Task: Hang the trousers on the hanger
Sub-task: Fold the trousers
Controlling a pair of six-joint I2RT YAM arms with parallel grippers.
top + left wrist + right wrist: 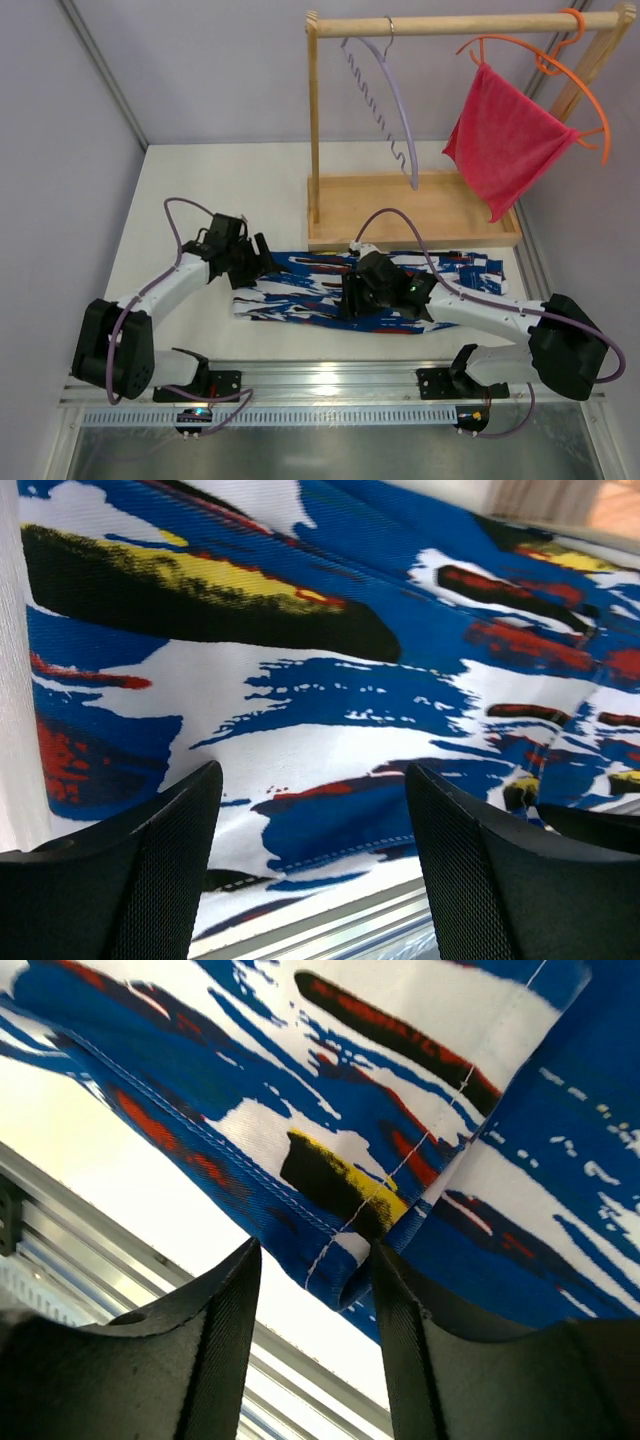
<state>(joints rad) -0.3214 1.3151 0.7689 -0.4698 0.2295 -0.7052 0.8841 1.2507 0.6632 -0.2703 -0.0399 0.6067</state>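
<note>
Left tool (312,780) gapes wide over the trousers (330,700); right tool (315,1250), partly parted, straddles their hem.

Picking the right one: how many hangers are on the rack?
2. The lavender hanger hangs bare near the left end of the wooden rail; the orange hanger hangs at its right end, carrying a pink-red cloth. None looks hidden.
</note>
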